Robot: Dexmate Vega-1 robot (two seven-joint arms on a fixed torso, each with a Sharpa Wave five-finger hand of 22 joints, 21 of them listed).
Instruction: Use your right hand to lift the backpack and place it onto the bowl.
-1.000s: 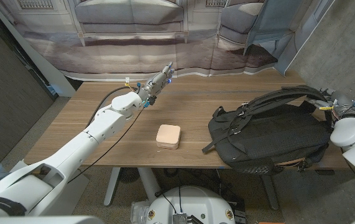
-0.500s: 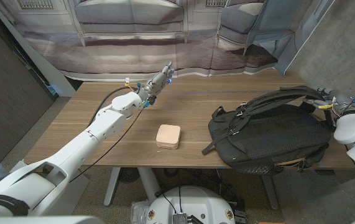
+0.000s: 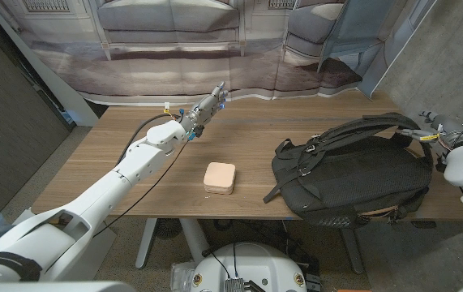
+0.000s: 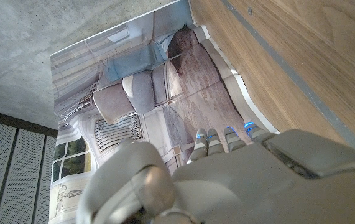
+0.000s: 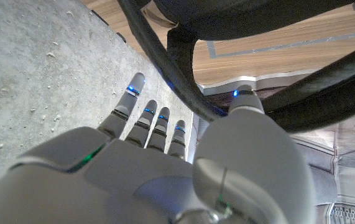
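From the head we look down over the whole counter (image 3: 239, 146). The left wrist camera sits close behind the left hand (image 4: 227, 180), facing the printed backdrop (image 4: 146, 81) past the counter's far edge. The right wrist camera peers past the right hand (image 5: 165, 168) at backpack straps (image 5: 177, 68).

We stand at a wooden table (image 3: 134, 162). At twelve o'clock hangs a printed backdrop (image 3: 199, 49) of grey sofas, its hem lying along the table's far edge. A concrete wall (image 3: 450, 57) rises at two o'clock, a dark panel (image 3: 4, 122) at nine.
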